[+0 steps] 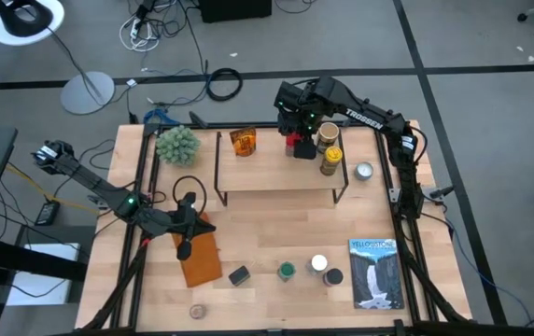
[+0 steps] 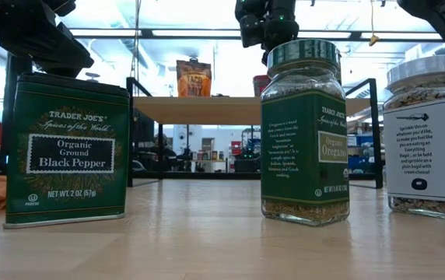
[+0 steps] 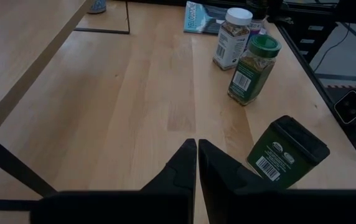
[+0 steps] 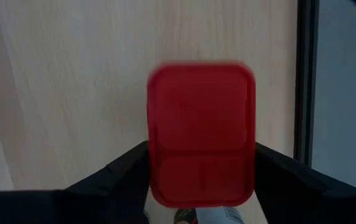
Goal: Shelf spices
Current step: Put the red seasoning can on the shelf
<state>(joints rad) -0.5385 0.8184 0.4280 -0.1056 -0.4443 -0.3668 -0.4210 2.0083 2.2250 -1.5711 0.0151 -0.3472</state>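
Observation:
The shelf [image 1: 281, 168] stands at the table's far middle. On its wooden top are an amber pouch [image 1: 243, 142], two yellow-lidded jars [image 1: 330, 149] and a red-topped tin [image 4: 201, 134]. My right gripper [image 1: 300, 140] points down over the red tin, open, with one finger on each of two opposite sides. Near the front edge stand a dark green pepper tin [image 3: 287, 152], a green-lidded jar [image 3: 252, 68] and a white-lidded jar [image 3: 231, 37]. My left gripper [image 3: 196, 155] hovers shut over the orange notebook [image 1: 200, 259], holding nothing. My right gripper's fingers [image 4: 125, 171] come from above and stand close along two opposite sides of the red tin [image 4: 159, 149], which rests upright on the shelf top. The tin's lid hides the fingertips, so I cannot tell whether they touch it.
A silver-lidded tin [image 1: 364, 171] sits on the table right of the shelf. A green plant [image 1: 177, 143] stands at the shelf's left end. A blue-and-white book [image 1: 376, 273] lies front right, with a dark-lidded jar [image 1: 333, 277] beside it. A tan lid [image 1: 197, 311] is front left.

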